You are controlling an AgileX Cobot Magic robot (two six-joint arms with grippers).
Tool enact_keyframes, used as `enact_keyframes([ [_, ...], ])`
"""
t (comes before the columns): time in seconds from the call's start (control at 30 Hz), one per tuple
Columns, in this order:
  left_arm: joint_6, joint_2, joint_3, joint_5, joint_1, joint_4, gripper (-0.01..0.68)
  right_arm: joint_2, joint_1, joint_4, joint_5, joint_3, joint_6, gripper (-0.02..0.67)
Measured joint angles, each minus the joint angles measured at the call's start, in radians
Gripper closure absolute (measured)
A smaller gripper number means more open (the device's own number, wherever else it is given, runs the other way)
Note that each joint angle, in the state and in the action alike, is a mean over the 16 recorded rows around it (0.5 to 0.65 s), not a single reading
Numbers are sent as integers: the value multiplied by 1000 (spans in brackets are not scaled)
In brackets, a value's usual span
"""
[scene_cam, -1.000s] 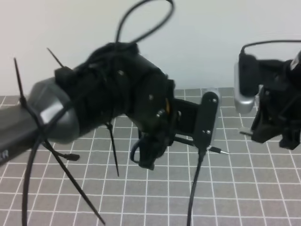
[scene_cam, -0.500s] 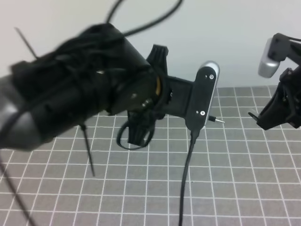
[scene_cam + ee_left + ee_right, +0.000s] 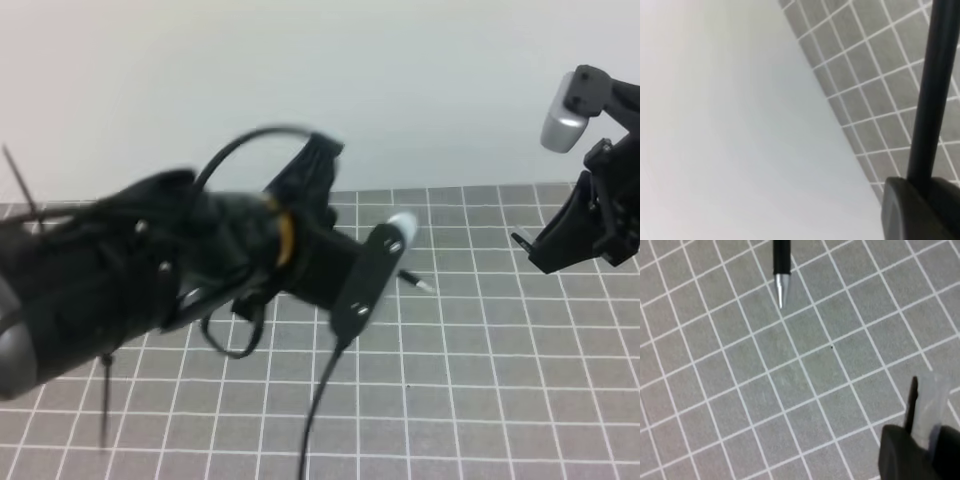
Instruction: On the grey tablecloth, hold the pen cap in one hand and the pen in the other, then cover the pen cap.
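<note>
A: Why is the left gripper [image 3: 920, 200] lifted off the cloth [image 3: 480, 400] like that?

B: It pinches the pen [image 3: 932, 90] between its fingers, so the tip sticks out free toward the other arm. In the high view the silvery tip pokes out past the wrist camera [image 3: 370, 270], above the grid.

A: And the cap [image 3: 931, 400]?

B: It stands up out of the right gripper [image 3: 912, 452], fingers pressed tight on its lower end, the clear tube clear of them. I judge that leaves its mouth open for the tip.

A: Are they lined up?

B: Not yet, I think. In the right wrist view the pen tip sits near the top, the cap low right, well apart. The right arm [image 3: 590, 220] hangs at the far right edge, off the cloth.
</note>
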Motion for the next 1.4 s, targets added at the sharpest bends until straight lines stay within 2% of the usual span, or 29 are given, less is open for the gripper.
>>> enact_keyframes([
  [0.2,-47,-11,112,-214,84,46,631,19,45,-24,0,0,10,653],
  [0.43,-102,-14,153,-380,144,78,631,49,105,-56,0,0,20,653],
  [1.0,-115,-23,278,-628,152,225,631,68,130,-56,0,0,31,653],
  [1.4,-110,-11,284,-649,153,227,631,68,130,-22,0,0,30,653],
])
